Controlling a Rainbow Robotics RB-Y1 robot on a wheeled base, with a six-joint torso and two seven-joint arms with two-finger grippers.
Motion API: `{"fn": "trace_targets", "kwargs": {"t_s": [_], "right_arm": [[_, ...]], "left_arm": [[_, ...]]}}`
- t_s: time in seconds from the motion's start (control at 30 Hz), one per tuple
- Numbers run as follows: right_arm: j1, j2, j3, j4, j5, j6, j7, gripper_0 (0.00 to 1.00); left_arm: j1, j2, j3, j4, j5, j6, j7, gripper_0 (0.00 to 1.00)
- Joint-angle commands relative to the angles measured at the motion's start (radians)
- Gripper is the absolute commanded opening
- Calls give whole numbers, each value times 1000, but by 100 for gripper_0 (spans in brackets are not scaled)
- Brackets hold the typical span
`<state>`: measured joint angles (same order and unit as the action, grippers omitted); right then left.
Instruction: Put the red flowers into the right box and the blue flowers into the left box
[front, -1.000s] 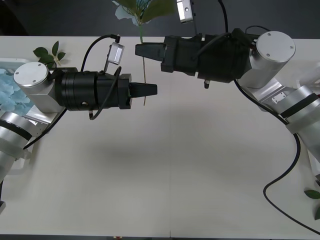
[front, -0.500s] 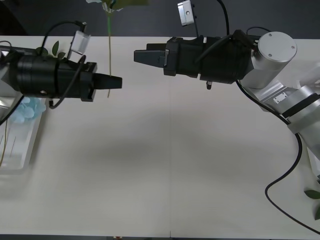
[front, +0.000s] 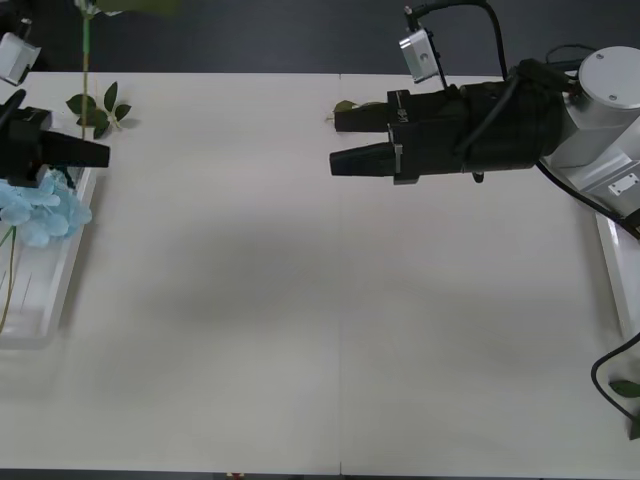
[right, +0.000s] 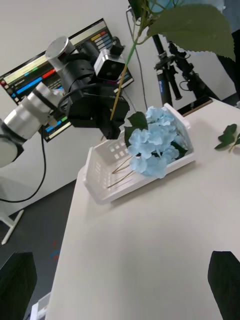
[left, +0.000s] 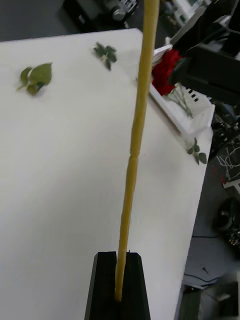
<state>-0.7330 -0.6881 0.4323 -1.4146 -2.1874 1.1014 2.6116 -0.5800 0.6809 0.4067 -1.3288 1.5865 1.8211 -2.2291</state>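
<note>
Standing upright above the left box (front: 45, 300), a blue flower's stem (front: 85, 60) is pinched near its lower end by the left gripper (front: 100, 155), whose black fingers (left: 117, 285) are closed flat on it. In the left wrist view the stem (left: 135, 150) rises straight from between the fingers as a thin yellow-green rod. Its head is cut off at the upper edge of the front view; the right wrist view shows a broad green leaf (right: 192, 27) high on it.

More blue flowers (front: 35, 205) lie in the left box at the table's left edge, their pale heads at the far end and stems trailing toward the near end. In the right wrist view these heads (right: 152, 142) are piled against the tray's end wall, with the left gripper (right: 114, 125) just above them.

A leaf sprig (front: 98, 108) lies on the table (front: 320, 320) beside the box's far end.

At the table's far right side the right gripper (front: 345, 140) hangs above the surface, pointing left, its fingers spread apart and empty; another sprig (front: 350, 105) lies behind it. The right box (left: 187, 107) holds red flowers (left: 165, 75), seen in the left wrist view; its rim (front: 612, 270) runs along the right edge in the front view.
</note>
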Motion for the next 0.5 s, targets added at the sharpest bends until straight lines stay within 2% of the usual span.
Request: {"fn": "trace_targets", "kwargs": {"t_s": [0.03, 0.37, 0.5], "right_arm": [[3, -59, 26, -20, -54, 26, 94, 100], [12, -82, 60, -27, -114, 34, 94, 100], [12, -76, 68, -27, -111, 8, 94, 100]], "left_arm": [[-14, 86, 103, -32, -117, 99, 118, 0], [92, 241, 184, -36, -341, 99, 178, 0], [127, 287, 193, -36, -442, 49, 178, 0]]}}
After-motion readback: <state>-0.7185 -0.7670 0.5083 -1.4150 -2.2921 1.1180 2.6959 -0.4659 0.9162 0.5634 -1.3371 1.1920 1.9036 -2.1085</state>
